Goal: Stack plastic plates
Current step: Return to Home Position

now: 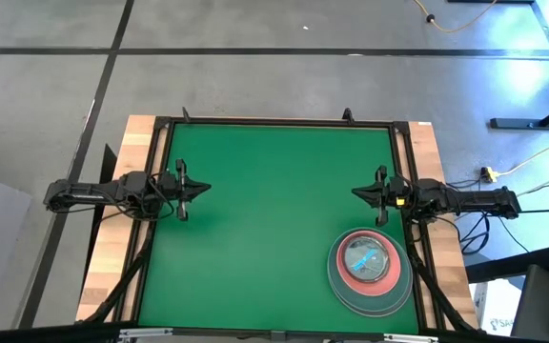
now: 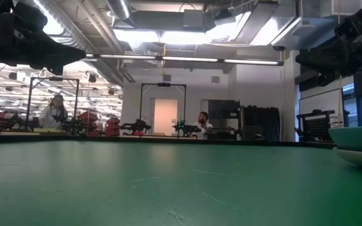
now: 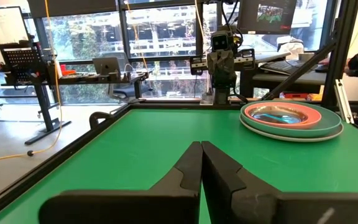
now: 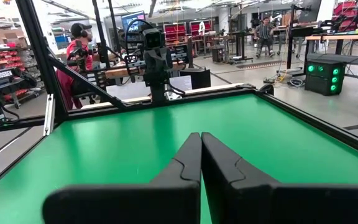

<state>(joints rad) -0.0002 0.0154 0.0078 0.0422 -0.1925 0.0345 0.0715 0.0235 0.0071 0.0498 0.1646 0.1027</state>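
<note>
The plastic plates (image 1: 369,269) sit nested in one pile on the green mat near the table's near right corner: a large grey one at the bottom, a pale-teal one, a pink one, and small translucent ones in the middle. The left wrist view shows the pile (image 3: 291,120) as well. My left gripper (image 1: 207,188) hovers shut over the mat's left edge, pointing level toward the right. My right gripper (image 1: 355,193) hovers shut over the right edge, just beyond the pile, pointing left. Neither touches anything.
A black frame (image 1: 284,122) borders the green mat (image 1: 255,229), with wooden table strips on both sides. In the low view the pile's edge (image 2: 360,145) shows at the right. People sit at benches in the room beyond the table.
</note>
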